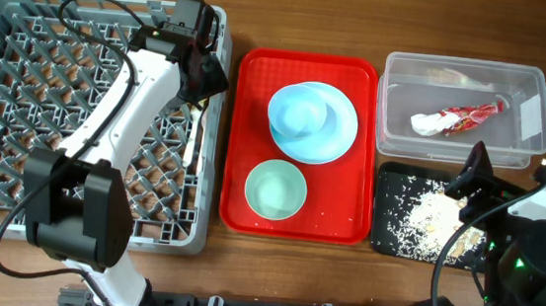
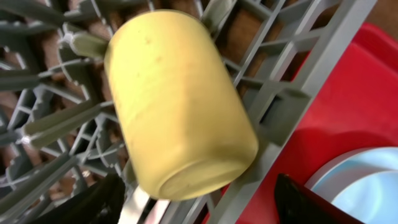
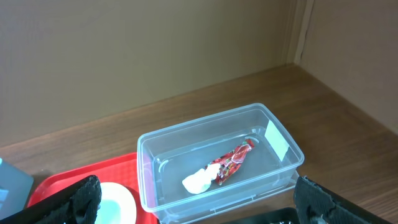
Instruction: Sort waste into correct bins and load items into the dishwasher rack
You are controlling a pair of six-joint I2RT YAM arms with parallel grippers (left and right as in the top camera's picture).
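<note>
The small yellow cup [image 2: 174, 106] lies on its side in the grey dishwasher rack [image 1: 22, 72] by its right wall; the overhead view hides it under my left gripper [image 1: 201, 67]. That gripper [image 2: 196, 202] is open, its fingers wide on either side of the cup's base. A white utensil [image 1: 192, 146] lies in the rack. The pale blue-white bowl [image 1: 298, 114] sits on the pale blue plate [image 1: 342, 134], with the mint-green bowl [image 1: 276, 189] in front. The wrapper [image 1: 469, 116] and napkin [image 1: 426, 123] lie in the clear tub [image 1: 386, 133]. Crumbs [image 1: 421, 220] lie in the black tray [image 1: 390, 178]. My right gripper [image 1: 474, 176] is open and empty above that tray.
The flat red serving tray [image 1: 248, 101] holds the plate and bowls, between the rack and the bins. The right wrist view shows the tub [image 3: 149, 155], wrapper [image 3: 233, 160], napkin [image 3: 198, 182] and pale blue plate. A wall stands behind the table.
</note>
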